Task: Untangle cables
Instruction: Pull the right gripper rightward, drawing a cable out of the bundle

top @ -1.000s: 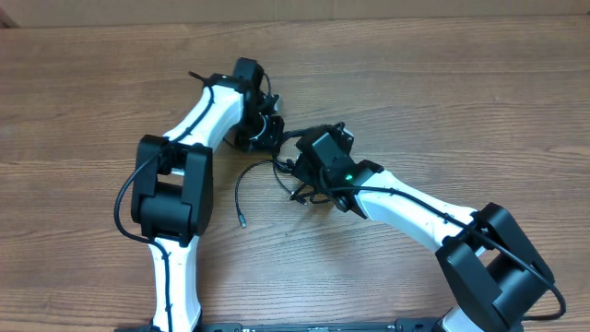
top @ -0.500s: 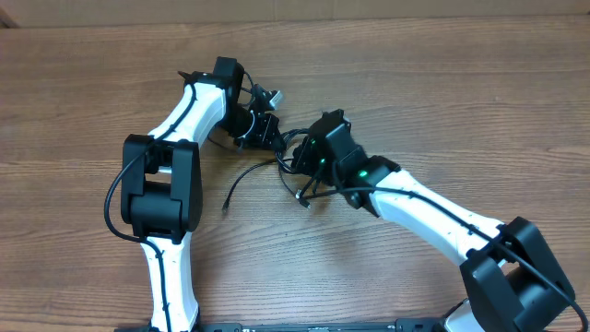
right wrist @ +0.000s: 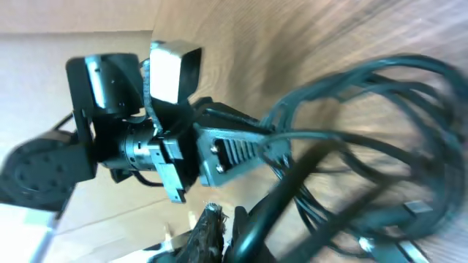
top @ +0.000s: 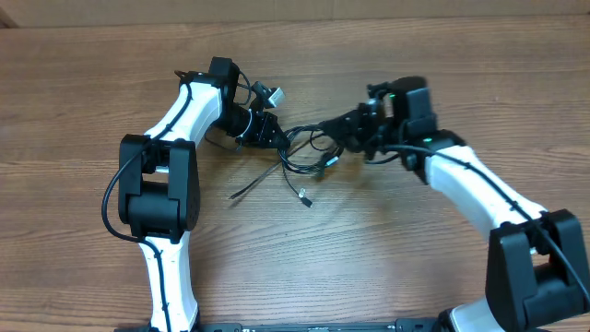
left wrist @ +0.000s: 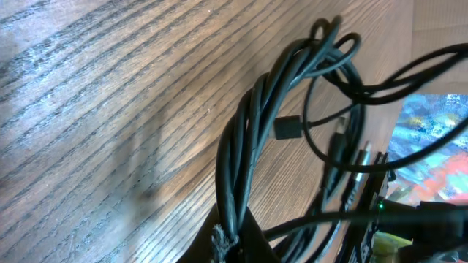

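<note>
The cables [top: 302, 153] are thin black cords in a loose tangle on the wooden table, stretched between my two grippers. My left gripper [top: 266, 129] is shut on a bundle of strands at the tangle's left end. In the left wrist view that bundle [left wrist: 245, 139] rises out of the closed left gripper [left wrist: 230, 242] into loops. My right gripper [top: 349, 130] is shut on a strand at the tangle's right end. In the right wrist view a blurred cable [right wrist: 281, 193] leaves the right gripper [right wrist: 227, 235]. Two loose plug ends [top: 305, 200] trail toward the front.
The wooden table [top: 415, 267] carries only the cables. My left arm [top: 189, 115] reaches in from the front left and my right arm [top: 470, 180] from the front right. A pale wall edge [top: 295, 9] runs along the back.
My right gripper has swung right and back with its strand, drawing the tangle out. My left gripper rose slightly. The loose plug ends were dragged along the table.
</note>
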`<state>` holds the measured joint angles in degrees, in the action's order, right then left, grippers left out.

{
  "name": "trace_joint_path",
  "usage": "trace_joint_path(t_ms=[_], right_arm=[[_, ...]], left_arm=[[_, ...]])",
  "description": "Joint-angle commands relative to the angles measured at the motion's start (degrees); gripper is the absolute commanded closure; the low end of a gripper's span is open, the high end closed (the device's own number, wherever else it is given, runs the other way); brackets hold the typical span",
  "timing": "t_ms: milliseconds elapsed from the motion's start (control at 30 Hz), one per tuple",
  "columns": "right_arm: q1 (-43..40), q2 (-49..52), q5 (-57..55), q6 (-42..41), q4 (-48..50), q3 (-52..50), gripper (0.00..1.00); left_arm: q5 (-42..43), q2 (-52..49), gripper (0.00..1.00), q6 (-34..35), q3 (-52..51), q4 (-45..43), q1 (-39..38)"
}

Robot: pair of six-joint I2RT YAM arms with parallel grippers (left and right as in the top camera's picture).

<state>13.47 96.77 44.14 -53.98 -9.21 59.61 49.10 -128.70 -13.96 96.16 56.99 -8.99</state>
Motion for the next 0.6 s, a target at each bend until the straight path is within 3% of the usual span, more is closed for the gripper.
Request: trace_joint_path(t_ms=[0,300,567], right_arm=[[-3.4,-1.7,5.5,0.5,-2.3,0.1,0.96],[-7.6,-1.7,4.5,7.3,-10.3,0.1,0.96],[-8.1,-1.7,-10.8,8.3,-19.5,0.1,0.96]], left_arm=[[0.5,-1.1,0.96,-2.2,1.5,0.1,0.0],[-0.3,-1.1,0.96,-2.1,1.5,0.1,0.0],[-3.2,-1.1,0.96,-0.6,1.5,-0.1,0.0]])
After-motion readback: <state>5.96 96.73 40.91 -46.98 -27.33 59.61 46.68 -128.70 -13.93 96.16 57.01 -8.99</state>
